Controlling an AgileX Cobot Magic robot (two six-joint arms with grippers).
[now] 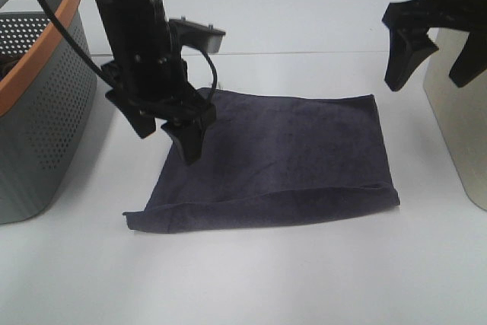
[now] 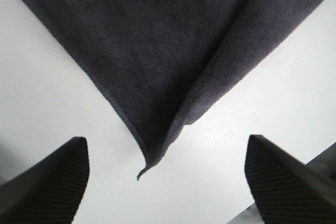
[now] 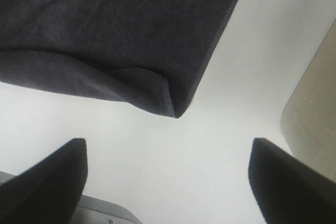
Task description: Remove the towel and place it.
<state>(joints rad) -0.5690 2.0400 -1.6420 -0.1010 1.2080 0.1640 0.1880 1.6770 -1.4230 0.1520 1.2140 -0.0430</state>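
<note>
The dark navy-grey towel (image 1: 281, 157) lies flat on the white table (image 1: 304, 279), folded over with a doubled front edge. My left gripper (image 1: 167, 138) is open and empty, hanging just above the towel's left edge. In the left wrist view the towel's near corner (image 2: 157, 51) lies between the spread fingers (image 2: 47, 182). My right gripper (image 1: 428, 74) is open and empty, raised above the table beyond the towel's far right corner. The right wrist view shows the towel's front right corner (image 3: 105, 35) ahead of the gripper (image 3: 168, 182). No white tag shows.
A grey perforated basket with an orange rim (image 1: 46, 97) stands at the left, close to the left arm. A beige container (image 1: 464, 127) stands at the right edge and also shows in the right wrist view (image 3: 315, 114).
</note>
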